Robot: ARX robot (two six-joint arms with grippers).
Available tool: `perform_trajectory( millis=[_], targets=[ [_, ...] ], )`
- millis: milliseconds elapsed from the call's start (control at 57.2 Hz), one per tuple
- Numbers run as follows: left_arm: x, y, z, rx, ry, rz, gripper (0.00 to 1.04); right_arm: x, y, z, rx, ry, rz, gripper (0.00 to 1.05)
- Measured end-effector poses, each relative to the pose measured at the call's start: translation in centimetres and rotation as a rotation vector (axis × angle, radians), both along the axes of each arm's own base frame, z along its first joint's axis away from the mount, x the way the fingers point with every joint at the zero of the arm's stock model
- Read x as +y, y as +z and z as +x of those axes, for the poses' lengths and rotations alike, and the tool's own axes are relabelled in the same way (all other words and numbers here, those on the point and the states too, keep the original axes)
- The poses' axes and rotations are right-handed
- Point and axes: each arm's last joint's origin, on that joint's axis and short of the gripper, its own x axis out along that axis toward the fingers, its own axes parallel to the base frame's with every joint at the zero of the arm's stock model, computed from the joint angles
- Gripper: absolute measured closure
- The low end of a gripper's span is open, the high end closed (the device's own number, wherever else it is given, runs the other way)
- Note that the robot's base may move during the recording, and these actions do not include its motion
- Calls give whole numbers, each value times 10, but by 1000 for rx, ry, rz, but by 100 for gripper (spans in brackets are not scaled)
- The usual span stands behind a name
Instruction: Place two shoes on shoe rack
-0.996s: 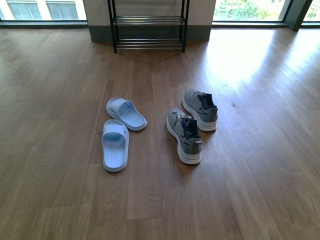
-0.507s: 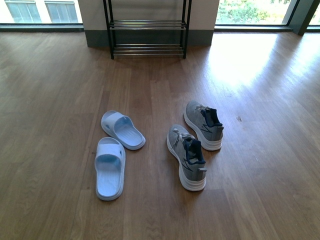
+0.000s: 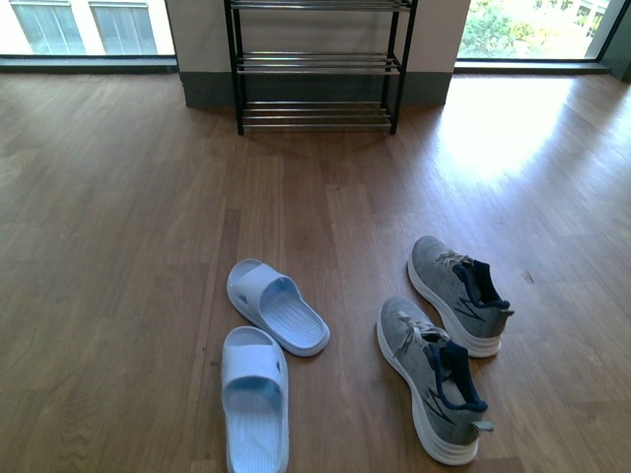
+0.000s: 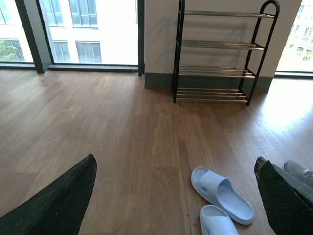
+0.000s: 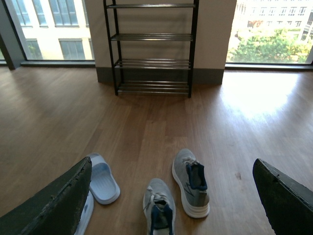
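A pair of grey knit lace-up sneakers with white soles and navy lining [image 3: 431, 382] lies on the brown wooden plank floor [image 3: 128, 227], just beside a pair of pale blue foam slides [image 3: 277, 305]. Both pairs are well apart from the black-framed shoe rack with chrome rod shelves [image 3: 316, 66], which stands at the floor's far edge against the wall. The sneakers bear a dark zigzag side mark; any lettering is too small to read.

The front view shows all four shoes but neither arm. Only the left wrist view shows the rack whole, with four tiers. The left gripper [image 4: 175, 164] is spread wide and holds nothing, and so is the right gripper [image 5: 172, 165], whose dark finger [image 5: 54, 205] hides part of one slide.

Against half a second ago, the shoes sit lower and further right in the front view, in an unchanged arrangement, and a third shelf shows.
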Motion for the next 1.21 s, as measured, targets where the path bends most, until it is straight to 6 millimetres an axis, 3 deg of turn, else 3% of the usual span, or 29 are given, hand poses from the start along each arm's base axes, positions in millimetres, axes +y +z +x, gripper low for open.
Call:
perform_trajectory(
  millis=[646,821,926,1013,1205],
  targets=[
    [0,0,0,0,-2,0,9,0,0,0,1,0,0,9],
    [0,0,0,1,-1,0,9,-3,-11,7,249,-23,98,9],
    [0,0,0,0,-2,0,9,-2,-11,21,348,-20,106,9],
    [0,0,0,1,-2,0,9,3,-14,48,442,21,95,9],
    [0,0,0,0,-2,0,9,4,-55,106,653,36,60,9]
  ],
)
